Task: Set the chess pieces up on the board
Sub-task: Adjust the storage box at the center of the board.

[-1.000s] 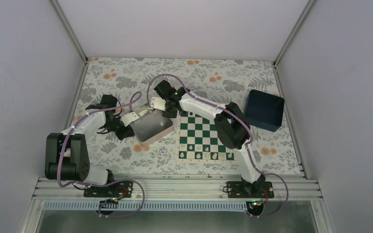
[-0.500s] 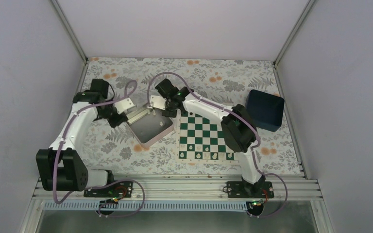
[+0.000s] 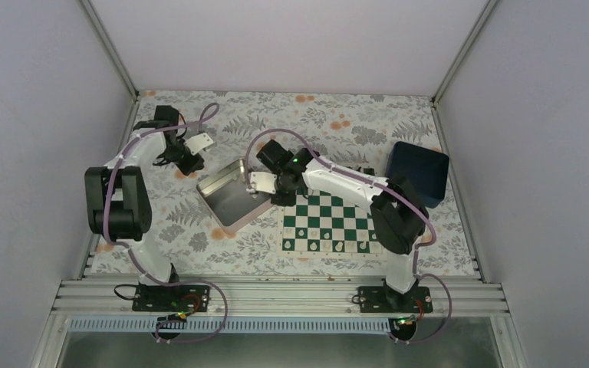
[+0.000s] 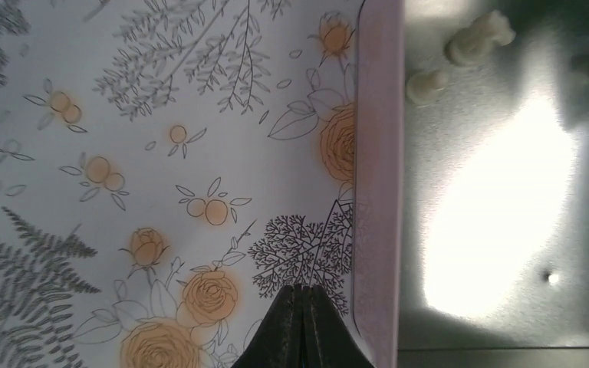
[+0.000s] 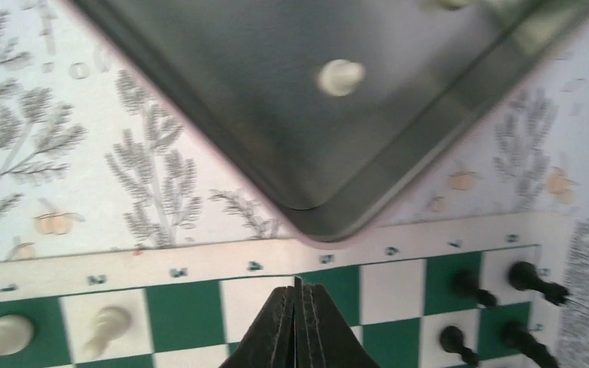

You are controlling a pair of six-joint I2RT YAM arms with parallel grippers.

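The green and white board (image 3: 330, 222) lies right of centre. Cream chess pieces (image 3: 339, 247) stand along its near edge, and black ones (image 5: 533, 280) and cream ones (image 5: 107, 326) show in the right wrist view. More cream pieces (image 4: 479, 38) lie loose inside the silver tray (image 3: 230, 201). My right gripper (image 3: 286, 201) is shut and empty above the board's far-left corner, the tray's corner (image 5: 330, 222) just ahead of its tip (image 5: 297, 290). Over the tablecloth my left gripper (image 3: 193, 165) is shut and empty, its tip (image 4: 301, 290) just outside the tray's pink rim (image 4: 376, 153).
A dark blue box (image 3: 418, 175) stands at the right, behind the board. The tray sits turned at an angle, left of the board. Grey walls close in the flowered tablecloth (image 3: 199, 238) on three sides.
The left arm has swung from the tray's left side toward the table's far edge. The right gripper came from the tray's far edge to the board's corner. The tray has barely turned.
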